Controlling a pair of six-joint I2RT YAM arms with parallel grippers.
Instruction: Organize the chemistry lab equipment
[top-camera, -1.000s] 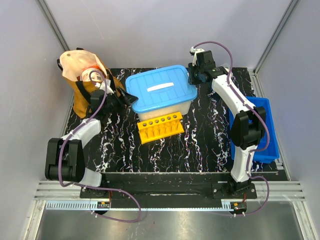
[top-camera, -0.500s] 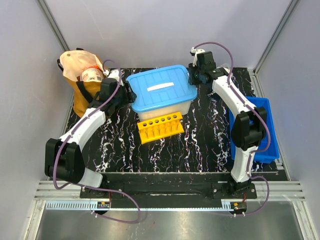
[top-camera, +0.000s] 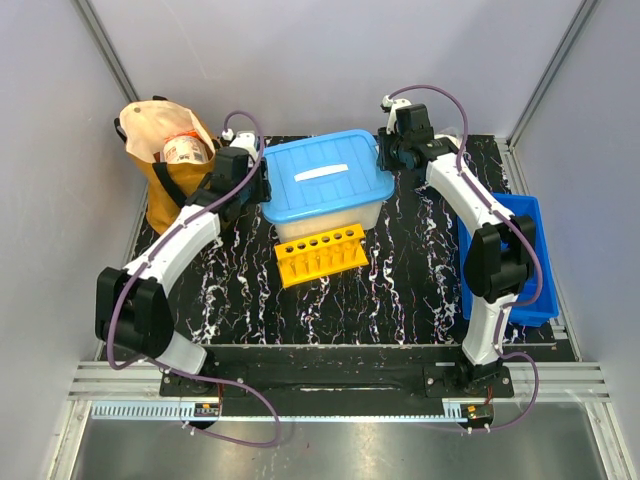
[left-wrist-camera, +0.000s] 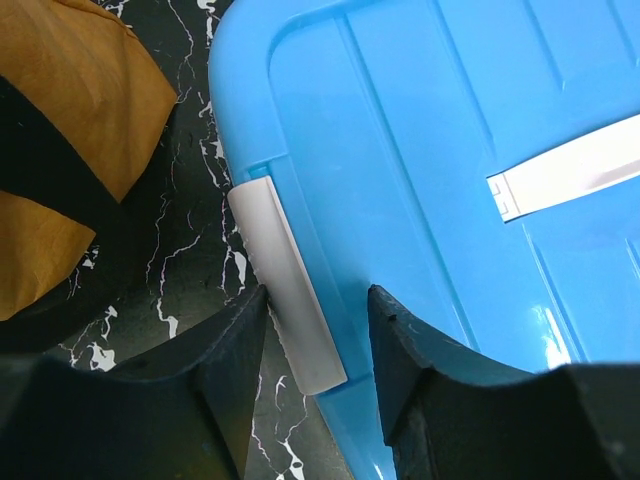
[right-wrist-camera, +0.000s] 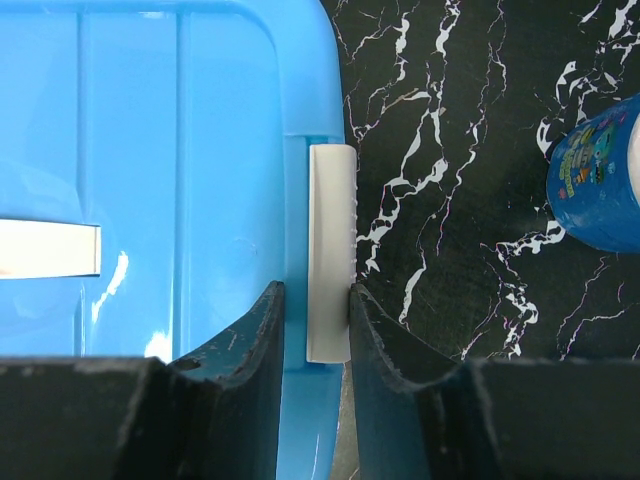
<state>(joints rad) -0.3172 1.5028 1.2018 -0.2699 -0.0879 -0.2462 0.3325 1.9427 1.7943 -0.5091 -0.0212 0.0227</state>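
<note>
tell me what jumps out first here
A blue-lidded box sits mid-table. The left pincer straddles its left latch, the right pincer its right latch. A yellow rack lies in front, a brown bag at the far left.

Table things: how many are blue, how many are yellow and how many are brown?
Blue: 3 (box lid, bin, can)
Yellow: 1 (rack)
Brown: 1 (bag)
Total: 5
</note>
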